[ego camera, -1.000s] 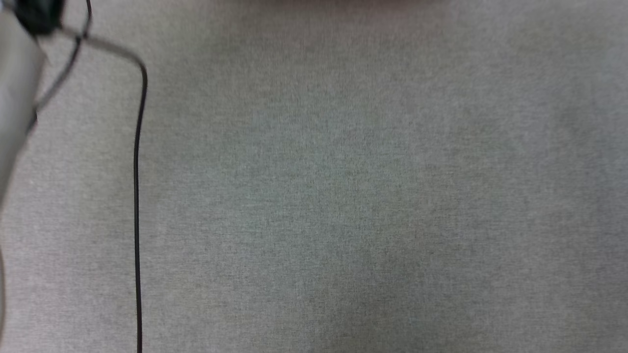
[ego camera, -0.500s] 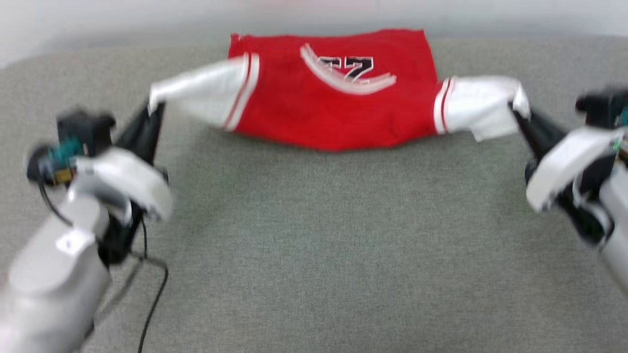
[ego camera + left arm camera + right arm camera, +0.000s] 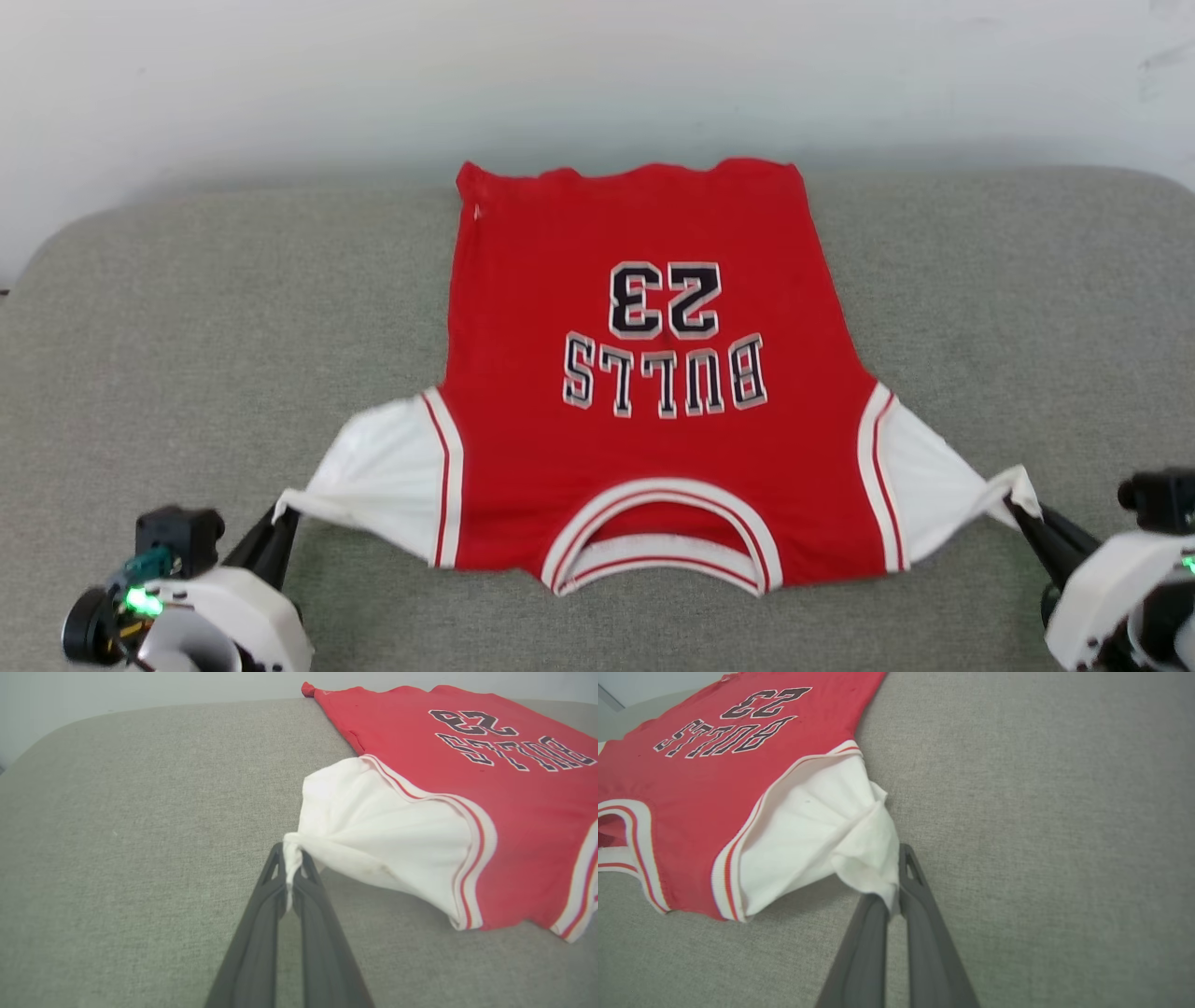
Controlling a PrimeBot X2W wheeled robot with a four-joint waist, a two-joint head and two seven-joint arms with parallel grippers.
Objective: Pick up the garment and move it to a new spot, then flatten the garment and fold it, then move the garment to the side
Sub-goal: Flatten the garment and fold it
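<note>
Head view: red garment (image 3: pixel 644 448) lies spread on a grey cushion (image 3: pixel 187 327), collar nearest. Left gripper (image 3: pixel 280 521) pinches one white sleeve tip; right gripper (image 3: pixel 1018 509) pinches the other.

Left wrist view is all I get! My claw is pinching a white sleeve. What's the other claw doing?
Observer: The right claw is shut on the garment's other white sleeve, which is stretched out sideways.
Operator: Can you see the whole neck hole?
Observer: Yes. In the head view the striped collar lies open at the edge nearest the robot.
</note>
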